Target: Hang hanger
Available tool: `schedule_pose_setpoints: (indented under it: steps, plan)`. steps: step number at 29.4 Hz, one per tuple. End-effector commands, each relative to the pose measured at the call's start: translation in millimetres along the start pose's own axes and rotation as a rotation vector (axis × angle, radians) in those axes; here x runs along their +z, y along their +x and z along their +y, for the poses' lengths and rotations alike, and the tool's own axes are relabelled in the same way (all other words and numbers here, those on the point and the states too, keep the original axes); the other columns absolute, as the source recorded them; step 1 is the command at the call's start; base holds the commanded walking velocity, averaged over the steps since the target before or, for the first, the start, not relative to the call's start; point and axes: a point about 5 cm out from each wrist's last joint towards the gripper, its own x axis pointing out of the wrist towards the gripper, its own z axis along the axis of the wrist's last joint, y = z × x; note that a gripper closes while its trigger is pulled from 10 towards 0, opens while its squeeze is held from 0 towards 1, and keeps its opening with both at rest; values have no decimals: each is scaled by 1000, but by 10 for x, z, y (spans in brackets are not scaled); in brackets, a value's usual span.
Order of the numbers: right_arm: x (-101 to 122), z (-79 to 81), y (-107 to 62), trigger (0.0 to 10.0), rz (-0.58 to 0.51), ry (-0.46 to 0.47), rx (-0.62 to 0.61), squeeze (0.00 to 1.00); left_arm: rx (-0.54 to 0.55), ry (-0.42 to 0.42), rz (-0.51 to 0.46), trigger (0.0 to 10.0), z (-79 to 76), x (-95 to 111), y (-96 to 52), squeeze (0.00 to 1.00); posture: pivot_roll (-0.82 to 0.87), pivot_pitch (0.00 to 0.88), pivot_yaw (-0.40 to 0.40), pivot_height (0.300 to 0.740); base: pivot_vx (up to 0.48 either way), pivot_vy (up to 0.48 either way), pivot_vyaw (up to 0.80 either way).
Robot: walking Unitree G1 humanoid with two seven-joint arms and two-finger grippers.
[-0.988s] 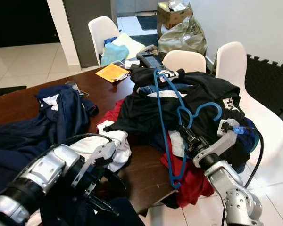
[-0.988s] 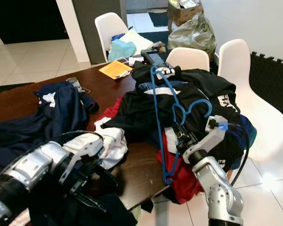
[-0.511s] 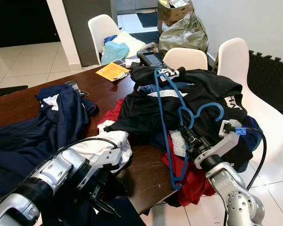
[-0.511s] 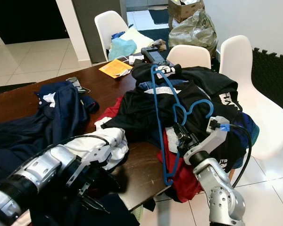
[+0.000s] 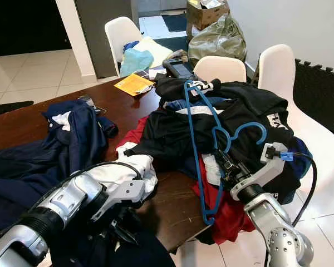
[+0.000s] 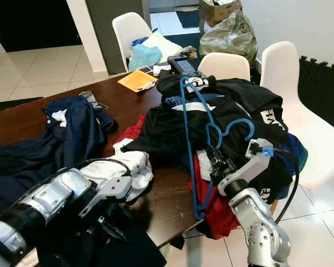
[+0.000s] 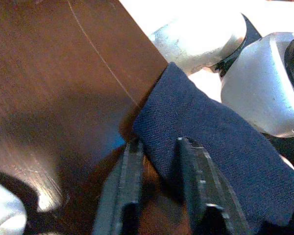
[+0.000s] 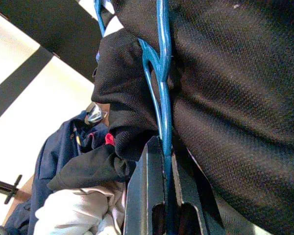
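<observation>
Right claw [image 8: 164, 215] clamps the blue hanger [image 5: 203, 139] over heaped clothes.
Left claw [image 7: 159, 186], fingers parted around navy cloth [image 7: 220, 152], sits at the worktop [image 5: 172, 206] edge.

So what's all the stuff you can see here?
hanger: one, blue, on the black clothes
black clothes: a pile, on the table's right end
red cloth: one, under the black pile, hanging off the edge
navy clothes: a heap, table's left side
white cloth: one, near the front edge
table: one, dark brown wood
envelope: one, orange, far end of table
chairs: three, white, around the table
bags: a heap, by the far wall
left gripper: fingers around navy fabric
right gripper: shut on the hanger
</observation>
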Motion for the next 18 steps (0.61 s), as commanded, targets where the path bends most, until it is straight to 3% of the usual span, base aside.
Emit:
schedule_pose_setpoints:
  steps: [1, 2, 8, 9, 11, 12, 13, 14, 15, 16, 17, 18]
  plan:
    - [-40, -60, -19, 10000, 17, 17, -45, 0, -15, -50, 51, 0, -43, -133, 45, 0, -18, 153, 53, 740, 0, 0, 0]
    - [-34, -64, -16, 10000, 15, 20, -48, 0, 33, -48, 24, 0, 14, -101, 15, 0, -16, 149, 53, 740, 0, 0, 0]
    - [-32, -64, -15, 10000, 15, 20, -48, 0, 51, -48, 11, 0, 35, -87, 2, 0, -16, 149, 53, 740, 0, 0, 0]
    - [-32, -66, -14, 10000, 14, 22, -49, 0, 117, -44, -28, 0, 100, -36, -63, 0, -15, 147, 53, 740, 0, 0, 0]
    - [-32, -66, -14, 10000, 14, 22, -49, 0, 117, -44, -28, 0, 100, -36, -63, 0, -15, 147, 53, 740, 0, 0, 0]
    - [-33, -68, -14, 10000, 14, 23, -50, 0, 230, -36, -89, 0, 200, 50, -202, 0, -14, 145, 52, 740, 0, 0, 0]
    - [-33, -68, -14, 10000, 14, 23, -50, 0, 230, -36, -89, 0, 200, 50, -202, 0, -14, 145, 52, 740, 0, 0, 0]
    - [-35, -71, -14, 10000, 14, 25, -50, 0, 377, -27, -165, 0, 300, 159, -441, 0, -11, 144, 51, 740, 0, 0, 0]
    - [-35, -71, -14, 10000, 14, 25, -50, 0, 377, -27, -165, 0, 300, 159, -441, 0, -11, 144, 51, 740, 0, 0, 0]
    - [-39, -72, -11, 10000, 15, 26, -49, 0, 525, -14, -234, 0, 362, 261, -728, 0, -8, 141, 50, 740, 0, 0, 0]
    - [-39, -72, -11, 10000, 15, 26, -49, 0, 525, -14, -234, 0, 362, 261, -728, 0, -8, 141, 50, 740, 0, 0, 0]
    - [-43, -72, -7, 10000, 16, 26, -48, 0, 667, 15, -286, 0, 371, 358, -1044, 0, -5, 138, 50, 740, 0, 0, 0]
